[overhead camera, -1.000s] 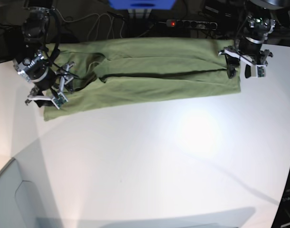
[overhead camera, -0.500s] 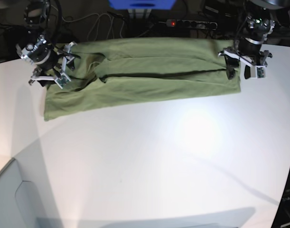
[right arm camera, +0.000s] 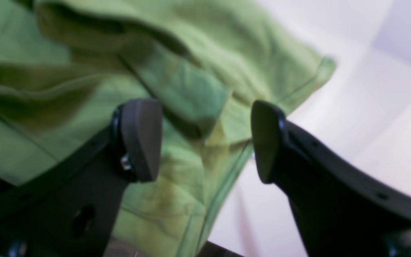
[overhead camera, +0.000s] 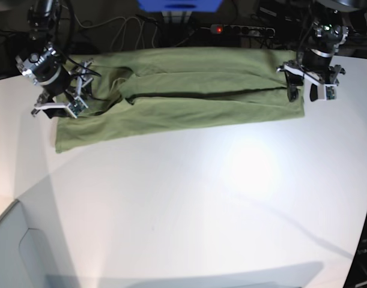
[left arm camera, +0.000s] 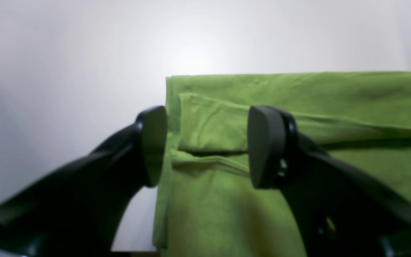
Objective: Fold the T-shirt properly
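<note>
- No text, label, brand, number or sign can be read in any view.

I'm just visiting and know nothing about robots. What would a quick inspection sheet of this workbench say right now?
Surface: white table, bare apart from the shirt and a grey-blue object at the near left corner, with a bright glare patch.
Job's things: olive-green T-shirt lying along the far edge, folded into a long band, lightly wrinkled.
Clutter: nothing else seen.
Grippers: left gripper open over one end of the shirt, holding nothing; right gripper open over the other end, where the cloth is bunched, holding nothing.
Cables: loose cables and a power strip with a red light behind the table.
Surroundings: dark background, a blue object at the top edge.
</note>
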You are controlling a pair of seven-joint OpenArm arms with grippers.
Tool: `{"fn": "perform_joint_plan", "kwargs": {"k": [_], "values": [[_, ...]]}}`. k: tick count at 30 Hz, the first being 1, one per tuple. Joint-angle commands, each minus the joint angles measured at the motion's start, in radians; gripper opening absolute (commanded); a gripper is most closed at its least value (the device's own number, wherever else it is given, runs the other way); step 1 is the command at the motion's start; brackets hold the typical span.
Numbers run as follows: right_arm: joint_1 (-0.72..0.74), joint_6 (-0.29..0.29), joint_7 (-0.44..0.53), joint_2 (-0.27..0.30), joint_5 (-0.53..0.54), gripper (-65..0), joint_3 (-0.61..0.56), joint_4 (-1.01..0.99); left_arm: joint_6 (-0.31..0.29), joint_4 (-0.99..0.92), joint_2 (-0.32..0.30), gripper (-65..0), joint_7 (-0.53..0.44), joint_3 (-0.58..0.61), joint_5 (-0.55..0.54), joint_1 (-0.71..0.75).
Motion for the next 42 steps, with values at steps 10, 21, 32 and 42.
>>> {"fn": "perform_joint_plan", "kwargs": {"k": [10,21,32,42], "values": [[0.14,0.015,0.011,-0.039,0.013,-32.2,-0.004,0.019,0.001,0.014,-0.009,-30.0,-0.021,-0.007,-0.006,0.005],[0.247,0.015,0.02,-0.035,0.012,-64.4,-0.004,-0.186,0.001,0.013,-0.008,-30.0,-0.021,-0.009,-0.005,0.005],[0.119,0.015,0.02,0.036,0.012,-65.0,-0.088,-0.206,0.001,0.022,-0.009,-30.0,-0.021,-0.012,0.0,0.003],[0.046,0.015,0.011,0.059,0.012,-65.0,-0.131,0.004,0.001,0.042,-0.006,-30.0,-0.021,-0.095,-0.005,-0.023]]}}
